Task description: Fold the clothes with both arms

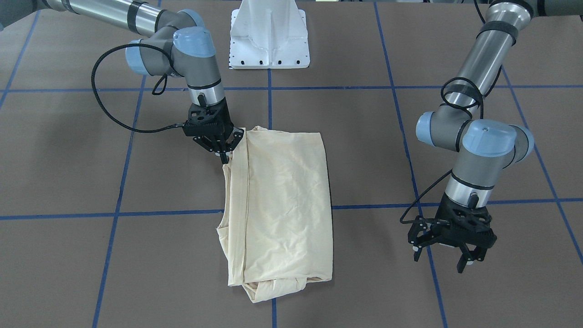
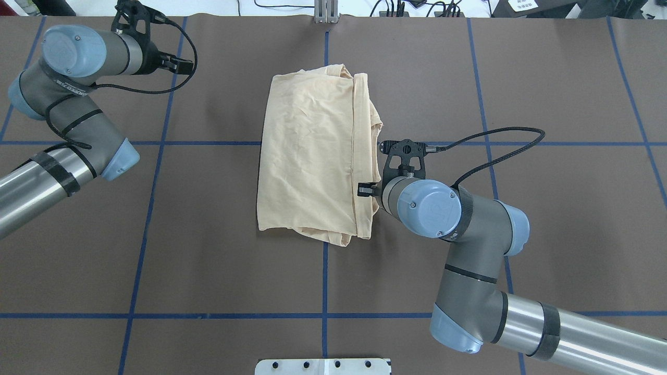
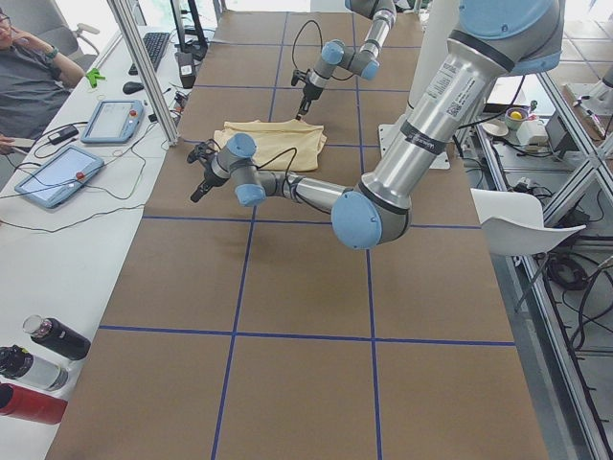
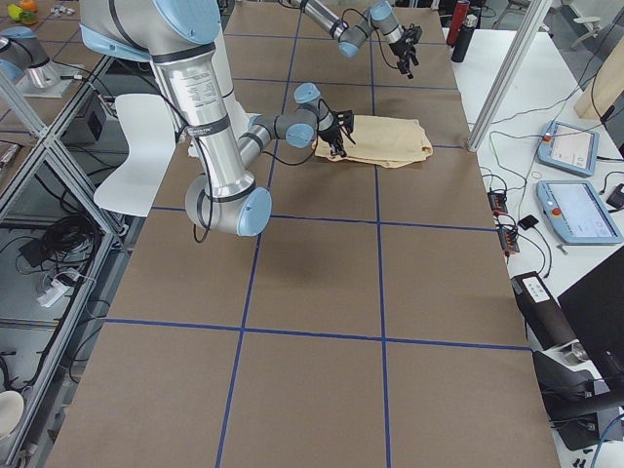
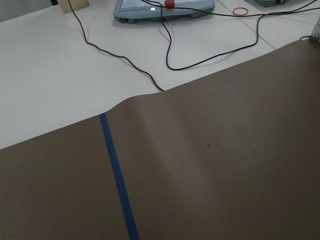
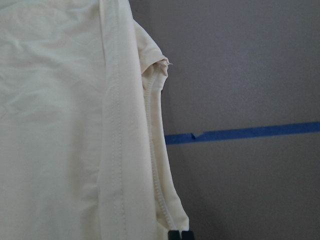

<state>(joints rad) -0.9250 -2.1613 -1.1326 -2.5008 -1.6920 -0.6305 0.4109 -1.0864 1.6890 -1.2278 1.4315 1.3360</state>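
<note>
The cream-yellow T-shirt (image 1: 282,200) lies folded into a long rectangle in the middle of the brown table, its print hidden. My right gripper (image 1: 224,157) stands at the shirt's long edge on the robot's right side, at the end nearer the robot's base. It is shut, with its tips pinched on the hem. In the right wrist view the T-shirt (image 6: 60,125) fills the left half, and the right gripper (image 6: 180,235) shows its closed tips at the hem's lower end. My left gripper (image 1: 439,259) hangs open and empty above bare table, well clear of the shirt.
The white pedestal base (image 1: 269,41) stands at the table's robot side. Blue tape lines (image 1: 118,182) grid the table. Beyond the far edge, a white bench holds tablets (image 3: 113,120), cables and bottles (image 3: 53,337). A seated person (image 3: 24,77) and a metal post (image 3: 144,72) are there too.
</note>
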